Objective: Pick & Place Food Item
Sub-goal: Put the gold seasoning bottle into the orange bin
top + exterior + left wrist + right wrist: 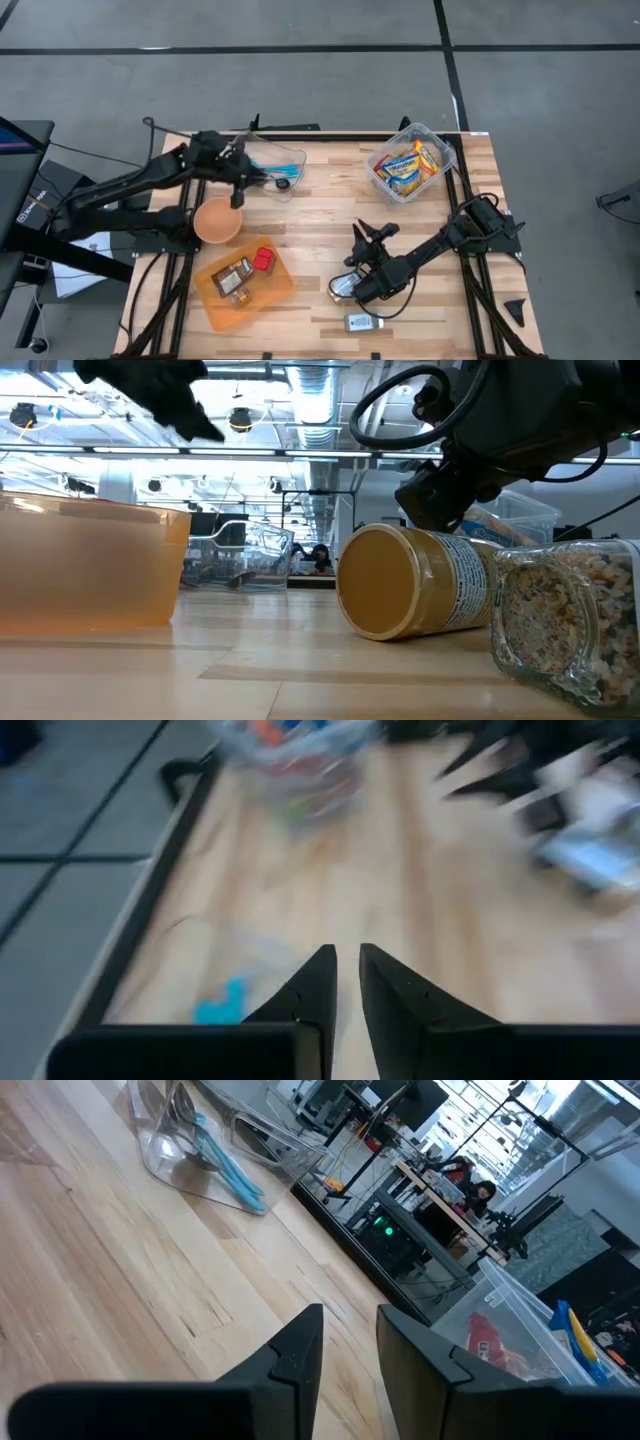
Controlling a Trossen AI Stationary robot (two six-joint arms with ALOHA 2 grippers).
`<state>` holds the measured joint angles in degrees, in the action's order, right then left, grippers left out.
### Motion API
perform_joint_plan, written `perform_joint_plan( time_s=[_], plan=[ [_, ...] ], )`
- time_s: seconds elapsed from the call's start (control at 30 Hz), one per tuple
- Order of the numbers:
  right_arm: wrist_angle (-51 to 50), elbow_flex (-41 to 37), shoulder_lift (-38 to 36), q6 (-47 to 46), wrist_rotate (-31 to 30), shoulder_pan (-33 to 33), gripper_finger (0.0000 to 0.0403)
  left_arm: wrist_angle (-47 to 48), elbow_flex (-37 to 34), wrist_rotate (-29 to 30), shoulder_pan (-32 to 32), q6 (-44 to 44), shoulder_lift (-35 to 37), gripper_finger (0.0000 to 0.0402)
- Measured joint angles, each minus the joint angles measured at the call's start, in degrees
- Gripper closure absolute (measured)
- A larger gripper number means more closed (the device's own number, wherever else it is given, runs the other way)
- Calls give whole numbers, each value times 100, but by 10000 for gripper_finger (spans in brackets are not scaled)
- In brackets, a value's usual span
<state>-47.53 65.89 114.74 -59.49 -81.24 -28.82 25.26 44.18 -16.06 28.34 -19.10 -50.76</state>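
1. Judged between picks: nothing carried, next move calls for a fresh grasp on a food item.
2. Left hand (pixel 238 190) above clear utensil bin, far left; fingers nearly together, empty.
3. Right hand (pixel 362 238) mid-surface, fingers slightly apart, empty.
4. Jar (pixel 415 582) on its side, near right, beside granola container (pixel 566 617).
5. Orange tray (pixel 243 283) near left, holding packets.
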Motion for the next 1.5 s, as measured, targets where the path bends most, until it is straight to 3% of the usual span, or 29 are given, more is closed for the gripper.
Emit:
perform_joint_plan(
  time_s=[0.2, 0.6, 0.8, 1.1, 1.2, 1.5],
  plan=[
    [0, 0, 0, 7, 23, 14, 310, -402, -55, -99, -726, 672, 200, 362],
    [-9, 0, 0, 143, 29, 11, 310, -4883, -1927, -97, -2390, 1260, -162, 362],
    [-48, 0, -2, 160, 36, 7, 310, -6569, -2179, -98, -3153, 1378, -236, 362],
    [-39, 0, -2, 313, 52, 6, 310, -7104, -2179, -63, -3753, 1183, -211, 362],
    [-130, 42, -50, 541, 440, -2, 310, -6977, -2179, 318, -3822, 981, -211, 355],
    [-142, 139, -901, 1002, 1537, -213, 308, -6510, -2184, 1300, -4171, 231, -211, 271]
  ],
)
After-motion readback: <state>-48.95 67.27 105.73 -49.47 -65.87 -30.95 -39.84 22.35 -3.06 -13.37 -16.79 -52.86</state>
